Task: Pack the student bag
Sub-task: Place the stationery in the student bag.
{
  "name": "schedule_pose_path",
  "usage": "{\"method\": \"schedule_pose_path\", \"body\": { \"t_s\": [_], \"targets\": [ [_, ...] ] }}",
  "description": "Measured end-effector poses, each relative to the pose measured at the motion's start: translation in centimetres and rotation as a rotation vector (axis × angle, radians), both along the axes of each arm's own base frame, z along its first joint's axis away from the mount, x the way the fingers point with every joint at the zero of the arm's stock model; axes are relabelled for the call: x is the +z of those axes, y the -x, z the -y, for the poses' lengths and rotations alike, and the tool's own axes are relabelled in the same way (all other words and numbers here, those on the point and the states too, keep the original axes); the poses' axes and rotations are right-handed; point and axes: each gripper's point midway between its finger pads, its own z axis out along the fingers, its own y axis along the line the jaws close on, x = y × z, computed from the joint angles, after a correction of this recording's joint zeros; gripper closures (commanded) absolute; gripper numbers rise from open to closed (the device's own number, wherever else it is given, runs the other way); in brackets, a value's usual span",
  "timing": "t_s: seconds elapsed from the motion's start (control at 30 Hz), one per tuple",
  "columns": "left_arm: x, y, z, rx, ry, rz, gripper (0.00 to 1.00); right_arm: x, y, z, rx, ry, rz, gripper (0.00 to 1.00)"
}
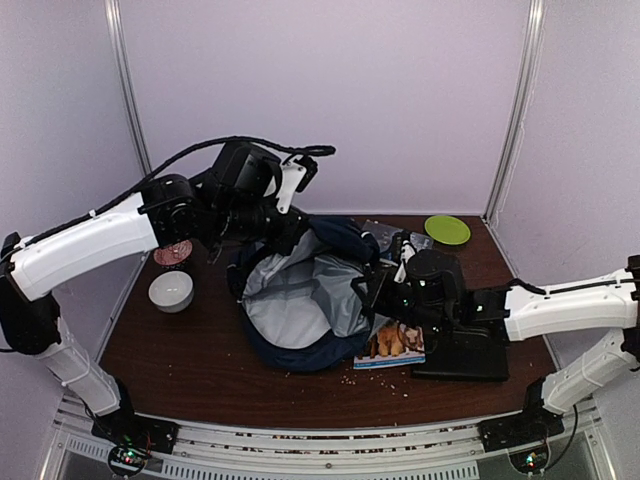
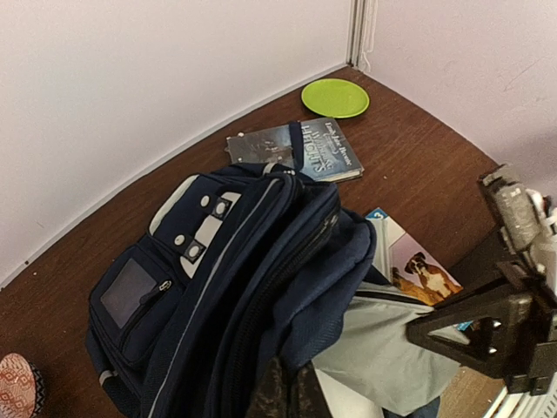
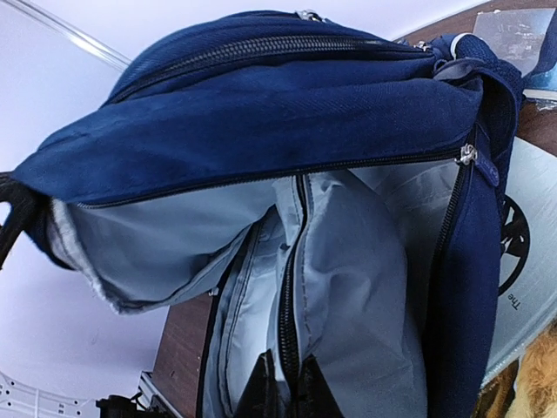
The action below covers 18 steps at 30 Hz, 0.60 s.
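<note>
The student bag is a navy-blue backpack lying in the middle of the table, its main compartment held wide open so the pale grey lining shows. My left gripper is at the bag's far top edge. In the left wrist view it is shut on a fold of the navy fabric of the bag. My right gripper is at the right rim of the opening. In the right wrist view it is shut on the zipper edge of the bag.
A dog-picture book lies partly under the bag's right side, next to a flat black case. A dark book and a green plate lie at the back right. A white bowl and a patterned dish stand on the left.
</note>
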Motion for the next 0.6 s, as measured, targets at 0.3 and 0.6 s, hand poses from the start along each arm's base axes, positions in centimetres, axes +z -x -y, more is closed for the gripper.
{"method": "schedule_pose_path", "body": {
  "t_s": [0.3,0.6],
  "targets": [
    [1.2,1.6,0.4,-0.020,0.091,-0.031,1.00,-0.9,-3.9,-2.9,-0.134,-0.145,0.010,1.00],
    [0.8,2.6,0.4,-0.021,0.156,-0.079,1.00,-2.2,-7.7,-7.1,-0.209,-0.375,-0.021,1.00]
  ]
}}
